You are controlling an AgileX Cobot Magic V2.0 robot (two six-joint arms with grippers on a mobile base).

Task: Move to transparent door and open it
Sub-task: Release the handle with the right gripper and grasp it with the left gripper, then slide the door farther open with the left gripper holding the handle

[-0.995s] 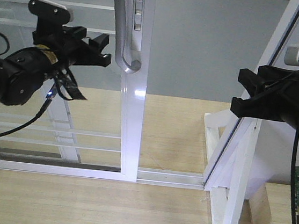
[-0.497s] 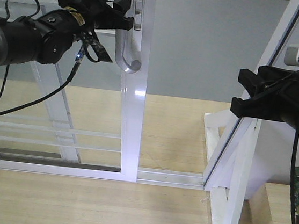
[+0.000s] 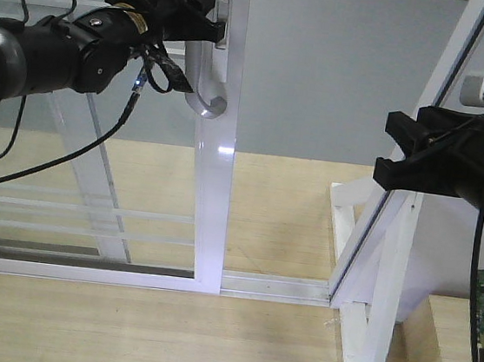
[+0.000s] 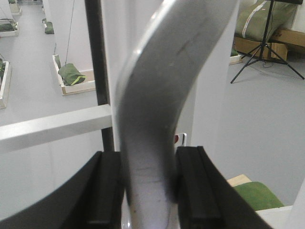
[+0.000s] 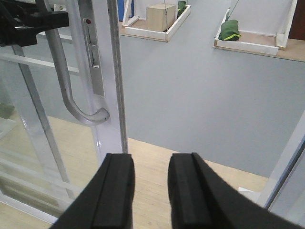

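The transparent door (image 3: 211, 186) stands centre-left, with a white stile and thin white bars across clear glass. Its curved pale grey handle (image 3: 204, 72) hooks down the stile. My left gripper (image 3: 209, 22) reaches in from the left and is shut on the handle's upper shaft. In the left wrist view the handle (image 4: 157, 95) fills the space between both black pads (image 4: 107, 191). My right gripper (image 3: 394, 150) hangs at the right, apart from the door. In the right wrist view the right gripper (image 5: 151, 191) is open and holds nothing, and the handle (image 5: 66, 81) is at the left.
A slanted white-framed glass panel (image 3: 391, 250) stands at the right, close under my right arm. The white bottom track (image 3: 274, 285) crosses the wooden floor. Grey floor (image 3: 342, 70) lies beyond the opening, with boxes (image 5: 159, 14) further off.
My left gripper rose from left of the handle's hook to its upper shaft and closed round it. The door's stile has shifted slightly left. The right arm is unchanged.
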